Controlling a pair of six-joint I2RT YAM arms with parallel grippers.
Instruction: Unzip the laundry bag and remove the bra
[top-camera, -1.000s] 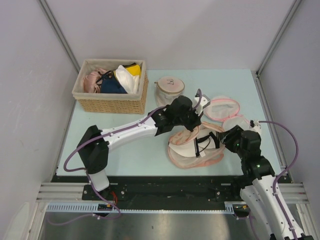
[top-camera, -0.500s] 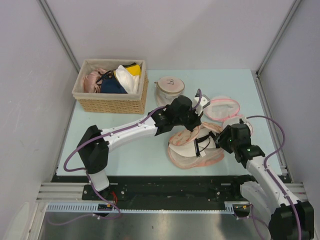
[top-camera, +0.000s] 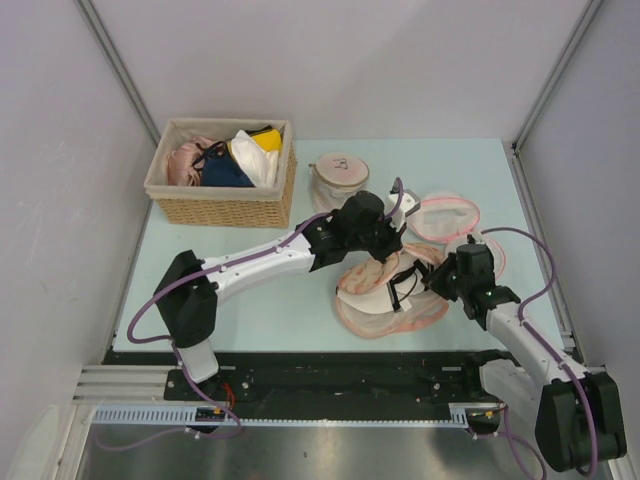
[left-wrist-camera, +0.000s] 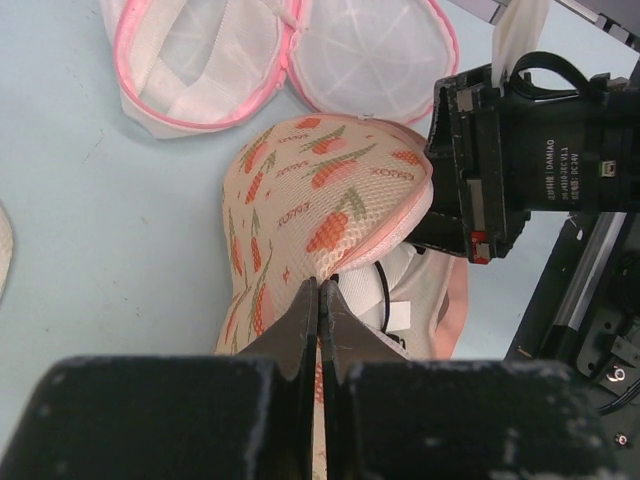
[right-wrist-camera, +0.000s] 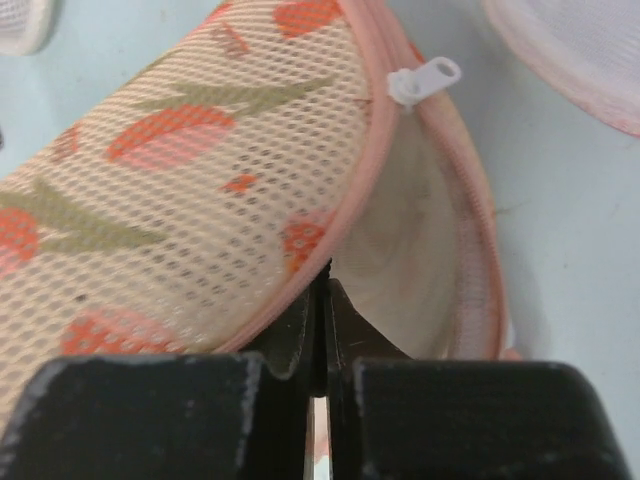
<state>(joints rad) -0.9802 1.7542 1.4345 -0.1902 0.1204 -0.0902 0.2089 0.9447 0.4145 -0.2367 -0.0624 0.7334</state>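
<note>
From above, the bag (top-camera: 392, 312) lies on the bench (top-camera: 280, 300) near its front edge, between the two arms. It is already unzipped, with its top shell lifted clear of the lower one. In the gap shows the bra (top-camera: 380, 288), white with black straps. The left hand (top-camera: 384, 254) is at the raised shell and the right hand (top-camera: 445, 282) at the bag's right rim.

The left wrist view shows the left fingers pressed fully together on a fold of the printed shell, holding it up like a tent. Under it lie a black strap loop and a white cup (only partly visible, the rest under the mesh).

The right wrist view shows the right fingers likewise closed, pinching the bra's black strap just inside the pink zipper edge where the two shells part. The white pull tab (right-wrist-camera: 425, 78) sits further along the rim.

The bag looks like thin, light mesh, so it will likely sag wherever it is not held. The stitched rim seems the firmest place to grip it. The bra should be light, with springy cups. The cup edge or the bridge looks a safer hold than a strap, which could catch on the zipper.
</note>
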